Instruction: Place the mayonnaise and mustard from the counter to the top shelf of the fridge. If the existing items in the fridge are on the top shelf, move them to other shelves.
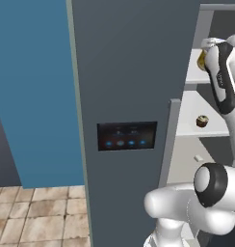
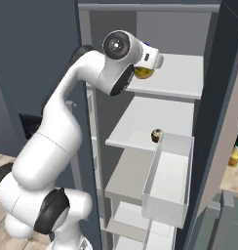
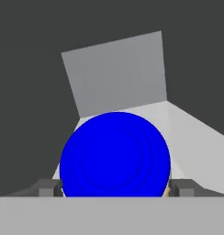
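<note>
The mayonnaise (image 3: 115,153) shows its wide blue lid between my two fingertips, which press against its sides. My gripper (image 2: 146,67) holds the jar (image 2: 143,72) just over the front left of the top shelf (image 2: 182,78) inside the open fridge (image 1: 129,72). In the left base view the jar (image 1: 202,60) peeks out from behind the hand. The mustard (image 2: 235,155) stands on the counter (image 2: 236,179), to the right past the fridge door. A dark cupcake (image 2: 156,135) sits on the second shelf. A tiny white block (image 1: 199,157) lies on the shelf below it.
A deep white door bin (image 2: 167,180) juts out at the right of the shelves. The fridge's left door with its black light panel (image 1: 126,136) stands close to my arm. Grey walls enclose the top shelf (image 3: 118,69) at the back and sides.
</note>
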Robot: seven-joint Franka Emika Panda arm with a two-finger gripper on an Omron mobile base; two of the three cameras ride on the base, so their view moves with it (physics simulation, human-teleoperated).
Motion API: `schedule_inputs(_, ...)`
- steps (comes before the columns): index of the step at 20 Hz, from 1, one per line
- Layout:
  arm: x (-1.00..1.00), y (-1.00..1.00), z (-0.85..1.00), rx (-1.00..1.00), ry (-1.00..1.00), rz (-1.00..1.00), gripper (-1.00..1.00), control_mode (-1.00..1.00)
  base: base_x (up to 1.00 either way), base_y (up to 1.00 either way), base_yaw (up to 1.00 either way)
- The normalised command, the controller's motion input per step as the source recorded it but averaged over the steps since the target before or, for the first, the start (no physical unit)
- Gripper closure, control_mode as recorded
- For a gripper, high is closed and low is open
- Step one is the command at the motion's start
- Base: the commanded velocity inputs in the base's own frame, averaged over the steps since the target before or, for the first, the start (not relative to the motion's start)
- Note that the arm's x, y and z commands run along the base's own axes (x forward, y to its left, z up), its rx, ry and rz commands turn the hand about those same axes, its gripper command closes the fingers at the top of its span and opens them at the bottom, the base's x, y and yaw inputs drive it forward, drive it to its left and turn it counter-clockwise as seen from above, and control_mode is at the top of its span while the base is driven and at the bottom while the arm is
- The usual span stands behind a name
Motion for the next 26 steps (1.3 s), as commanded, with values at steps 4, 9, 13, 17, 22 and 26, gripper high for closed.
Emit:
schedule_inputs(4,0.52,-0.25,-0.23,0.00,0.12,0.01,1.00,-1.00,0.00,0.00,0.00)
schedule_inputs(9,0.38,-0.34,-0.45,-0.01,0.03,0.03,1.00,-1.00,0.00,0.00,0.00)
schedule_inputs(13,0.38,-0.27,-0.39,-0.03,0.01,0.03,1.00,-1.00,0.00,0.00,0.00)
schedule_inputs(17,0.49,-0.08,-0.25,-0.06,0.00,0.03,1.00,-1.00,0.00,0.00,0.00)
schedule_inputs(22,0.24,0.00,-0.08,-0.02,-0.03,0.00,-1.00,-1.00,0.00,0.00,0.00)
schedule_inputs(26,0.14,0.00,-0.02,0.00,-0.02,0.00,-1.00,-1.00,0.00,0.00,0.00)
